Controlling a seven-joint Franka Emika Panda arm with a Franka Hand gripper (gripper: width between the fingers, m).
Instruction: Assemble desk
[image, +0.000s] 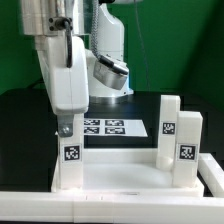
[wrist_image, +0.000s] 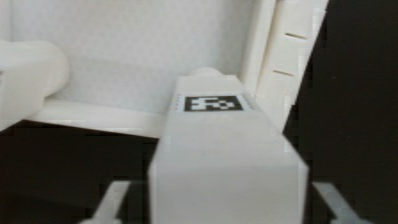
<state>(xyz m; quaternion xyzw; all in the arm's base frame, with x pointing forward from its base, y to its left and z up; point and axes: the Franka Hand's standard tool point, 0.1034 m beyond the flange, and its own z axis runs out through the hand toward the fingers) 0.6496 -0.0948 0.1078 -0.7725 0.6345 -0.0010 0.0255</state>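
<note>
The white tabletop (image: 130, 182) lies at the front with its rim up. Two white tagged legs (image: 170, 125) (image: 188, 143) stand upright in its sockets on the exterior view's right. A third tagged leg (image: 68, 160) stands upright at its corner on the exterior view's left. My gripper (image: 67, 130) is right over that leg's top. In the wrist view the leg (wrist_image: 222, 150) fills the middle between my gripper's (wrist_image: 222, 205) two fingers (wrist_image: 116, 200). The jaws are closed on it. The tabletop (wrist_image: 169, 45) lies beyond it.
The marker board (image: 110, 126) lies on the black table behind the tabletop. The arm's white base (image: 108, 70) stands at the back before a green wall. A rounded white shape (wrist_image: 27, 80) shows at the wrist view's edge; I cannot tell what it is.
</note>
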